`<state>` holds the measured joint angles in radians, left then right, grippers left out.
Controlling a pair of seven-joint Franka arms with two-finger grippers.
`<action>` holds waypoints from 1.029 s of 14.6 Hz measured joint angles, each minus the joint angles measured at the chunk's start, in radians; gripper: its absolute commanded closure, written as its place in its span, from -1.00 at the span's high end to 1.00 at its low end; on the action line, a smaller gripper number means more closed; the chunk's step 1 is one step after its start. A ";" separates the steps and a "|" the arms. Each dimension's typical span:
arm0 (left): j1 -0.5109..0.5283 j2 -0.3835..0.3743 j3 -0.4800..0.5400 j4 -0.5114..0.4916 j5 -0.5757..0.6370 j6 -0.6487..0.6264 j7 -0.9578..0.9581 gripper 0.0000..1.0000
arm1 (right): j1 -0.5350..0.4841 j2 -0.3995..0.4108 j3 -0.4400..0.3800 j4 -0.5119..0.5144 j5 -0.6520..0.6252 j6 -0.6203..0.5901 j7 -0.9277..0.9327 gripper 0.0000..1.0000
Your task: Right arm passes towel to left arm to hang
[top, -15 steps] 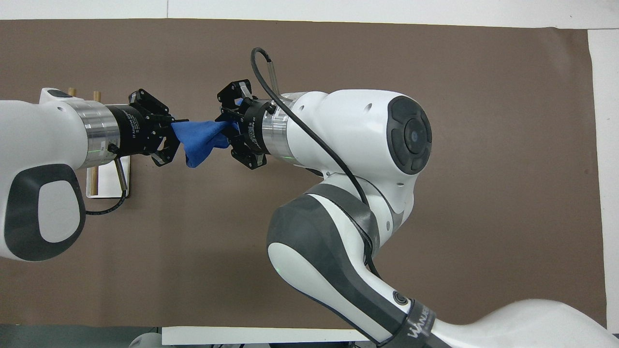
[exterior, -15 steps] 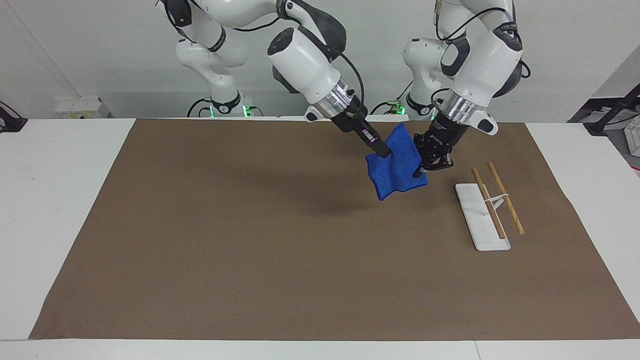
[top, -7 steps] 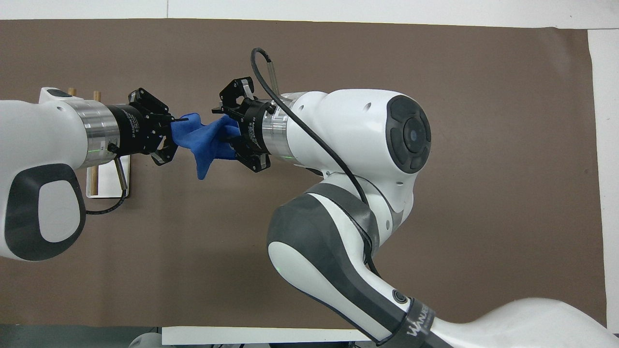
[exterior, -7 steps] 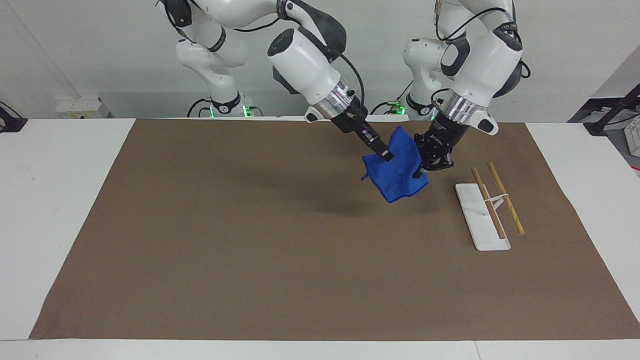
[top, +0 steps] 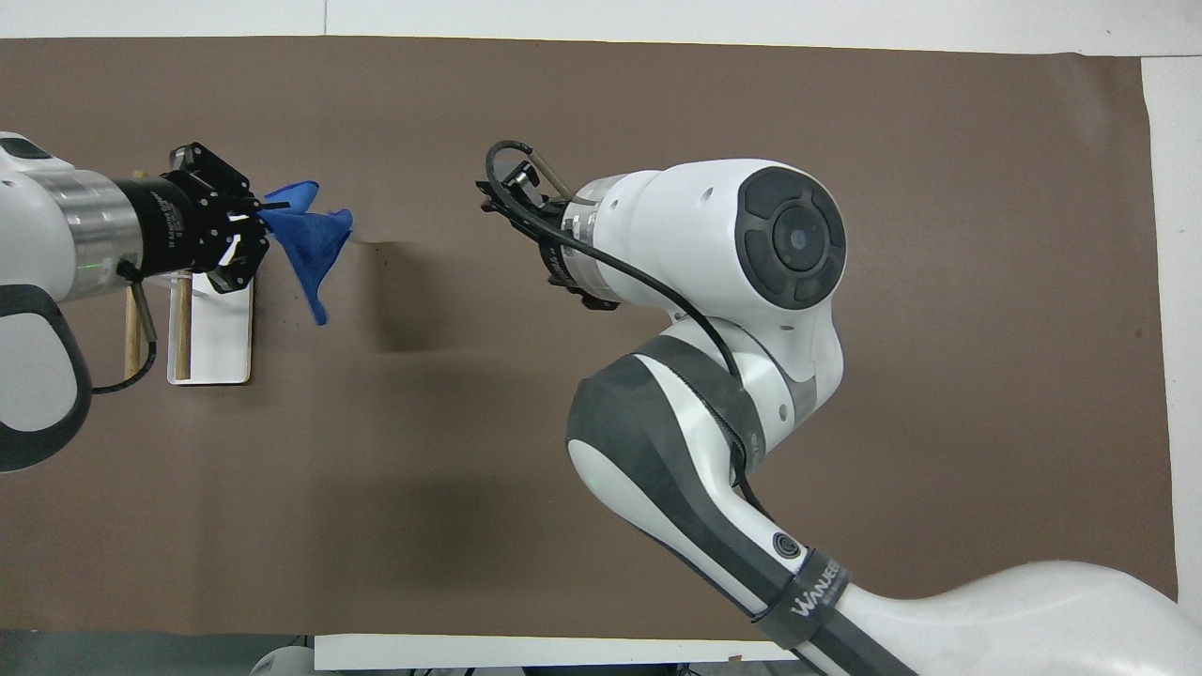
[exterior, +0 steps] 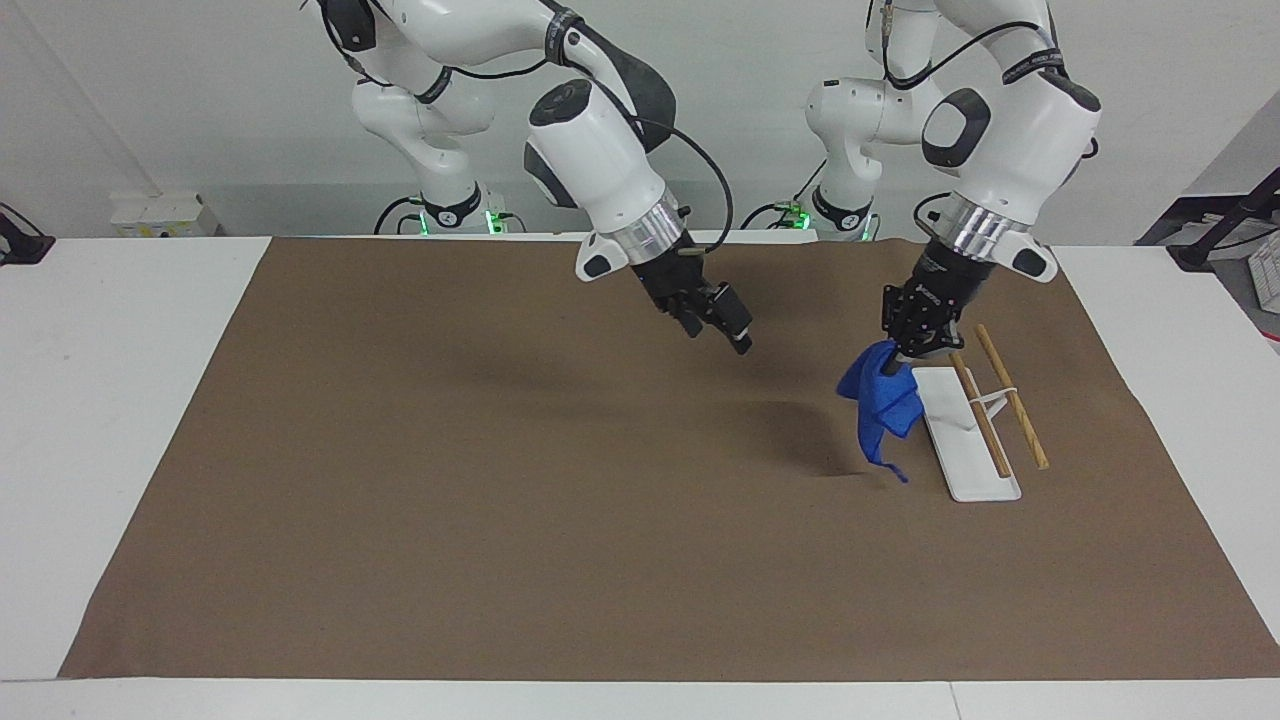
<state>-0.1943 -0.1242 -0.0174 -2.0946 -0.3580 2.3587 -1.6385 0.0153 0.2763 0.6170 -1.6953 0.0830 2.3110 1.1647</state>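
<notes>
The blue towel (exterior: 882,400) hangs bunched from my left gripper (exterior: 905,358), which is shut on its upper edge. It hangs in the air over the mat, just beside the white base of the rack (exterior: 965,440). Its thin loop dangles at the bottom. In the overhead view the towel (top: 305,239) sticks out from the left gripper (top: 258,218). My right gripper (exterior: 728,328) is open and empty, raised over the middle of the mat and apart from the towel. In the overhead view the right gripper (top: 502,188) is partly hidden by its own arm.
The rack has two wooden rods (exterior: 1010,395) on a white stand, at the left arm's end of the brown mat (exterior: 500,500). In the overhead view the rods (top: 178,324) lie partly under the left wrist. White table shows around the mat.
The right gripper let go of the towel and drew back toward the middle of the mat. The left gripper carried the towel away to the rack, where it now hangs down bunched.
</notes>
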 measured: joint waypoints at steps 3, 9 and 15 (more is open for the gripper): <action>0.091 0.012 0.002 -0.001 0.000 0.005 0.124 -0.98 | -0.010 -0.065 -0.129 -0.005 -0.127 -0.269 -0.325 1.00; 0.177 0.061 0.002 -0.003 0.000 0.049 0.336 -0.98 | -0.027 -0.240 -0.432 0.000 -0.150 -0.568 -0.860 1.00; 0.235 0.068 0.003 -0.002 0.000 0.098 0.781 -1.00 | -0.026 -0.312 -0.602 0.051 -0.133 -0.669 -1.094 1.00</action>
<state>0.0404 -0.0566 -0.0146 -2.0966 -0.3581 2.4570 -0.8573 -0.0111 -0.0355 0.0154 -1.6440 -0.0501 1.6415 0.0707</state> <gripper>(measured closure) 0.974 0.000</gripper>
